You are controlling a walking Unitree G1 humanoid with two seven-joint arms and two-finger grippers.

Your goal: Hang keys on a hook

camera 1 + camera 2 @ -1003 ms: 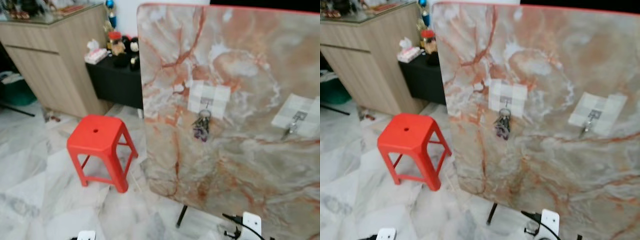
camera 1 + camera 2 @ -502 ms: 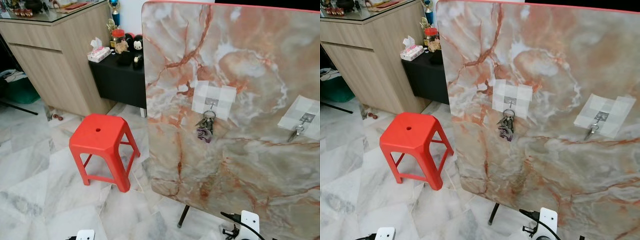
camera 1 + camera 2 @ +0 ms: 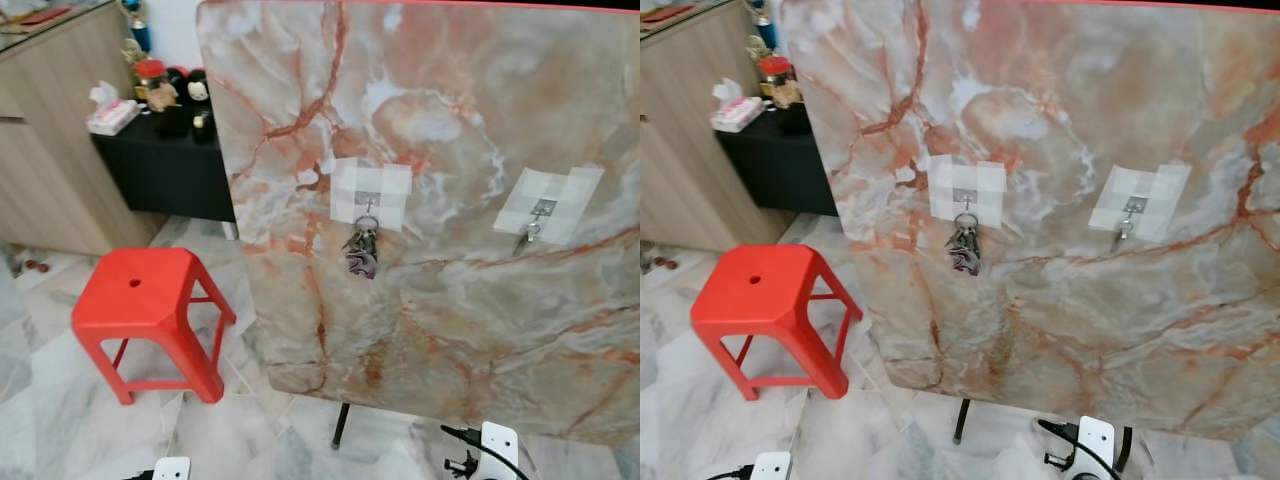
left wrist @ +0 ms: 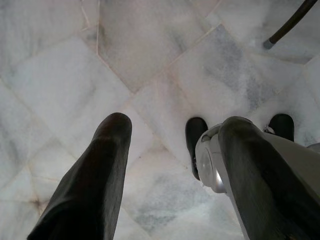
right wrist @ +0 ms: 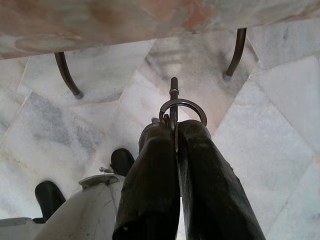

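Since half a second ago the whole scene is sliding toward the left of the head views because the camera is turning, while the bunch of keys (image 3: 360, 250) is hanging as before on the left hook (image 3: 367, 201) of the upright marble board (image 3: 450, 320), near the board's middle, and a single key (image 3: 528, 232) is hanging on the right hook (image 3: 543, 209) toward its right edge. The right gripper (image 5: 174, 129) is pointing down at the marble floor (image 5: 60, 130) near the board's bottom edge, its fingers pressing together on a key ring (image 5: 182, 107) — a key shaft is sticking out past the tips. The left gripper (image 4: 172, 131) is hanging over the floor with its fingers apart and holding nothing, and the red stool (image 3: 148, 300) is standing beside the board's left edge.
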